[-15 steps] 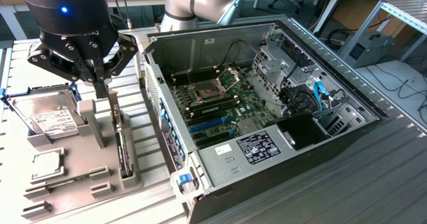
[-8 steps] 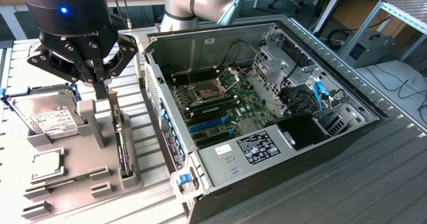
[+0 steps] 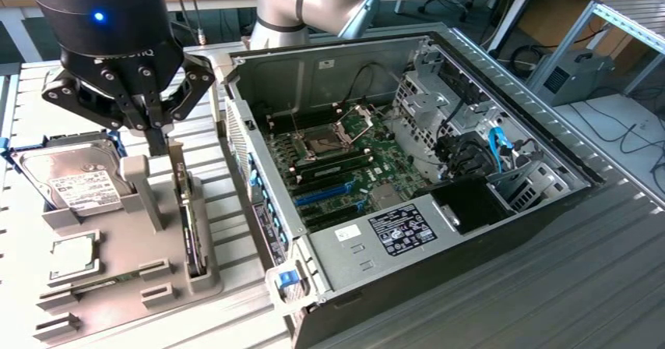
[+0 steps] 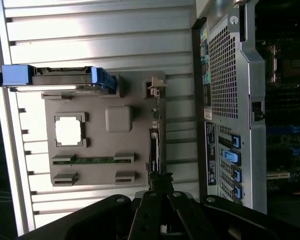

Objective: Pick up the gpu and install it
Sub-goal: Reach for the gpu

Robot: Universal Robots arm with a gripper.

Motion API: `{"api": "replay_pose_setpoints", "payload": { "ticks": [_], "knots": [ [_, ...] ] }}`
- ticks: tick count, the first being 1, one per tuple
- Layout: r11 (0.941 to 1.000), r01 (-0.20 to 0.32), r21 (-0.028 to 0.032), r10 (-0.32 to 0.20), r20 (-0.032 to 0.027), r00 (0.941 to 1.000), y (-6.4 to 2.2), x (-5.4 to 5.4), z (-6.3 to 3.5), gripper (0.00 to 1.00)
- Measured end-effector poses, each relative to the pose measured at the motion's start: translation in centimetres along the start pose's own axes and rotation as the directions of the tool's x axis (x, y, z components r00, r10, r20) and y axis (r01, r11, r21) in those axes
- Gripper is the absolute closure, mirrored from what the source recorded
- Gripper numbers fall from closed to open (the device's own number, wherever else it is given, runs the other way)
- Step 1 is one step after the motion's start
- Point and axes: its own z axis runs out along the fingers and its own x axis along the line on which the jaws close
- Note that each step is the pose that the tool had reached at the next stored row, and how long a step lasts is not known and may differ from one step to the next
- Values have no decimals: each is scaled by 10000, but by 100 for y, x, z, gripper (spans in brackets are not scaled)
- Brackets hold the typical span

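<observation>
- Right, the gripper (image 3: pixel 157 148) hangs w/ fingers pinched together, just above the grey holder tray (image 3: pixel 124 283).
- The gpu (image 3: pixel 191 236) stands on edge in the tray's slot nearest the open PC case (image 3: pixel 343 267) (wrist cam puts the fingertips at one end of the card; can't tell if they're touching it).
- The hard drive (image 3: pixel 71 184) sits on the tray, toward the exterior view's left.

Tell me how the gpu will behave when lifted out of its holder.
The gpu looks like a thin rigid board, so probably stiff and fairly light. Standing on edge in the holder slot, it would likely tip if set down unsupported.
</observation>
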Motion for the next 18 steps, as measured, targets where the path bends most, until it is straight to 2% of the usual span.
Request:
{"api": "replay_pose_setpoints", "payload": {
  "ticks": [9, 18],
  "knots": [
    [10000, 3, 56, -3, 3, 10000, -26, 11, 1, 89],
    [10000, 3, 83, -3, 6, 10000, -87, 35, 4, 89]
  ]
}}
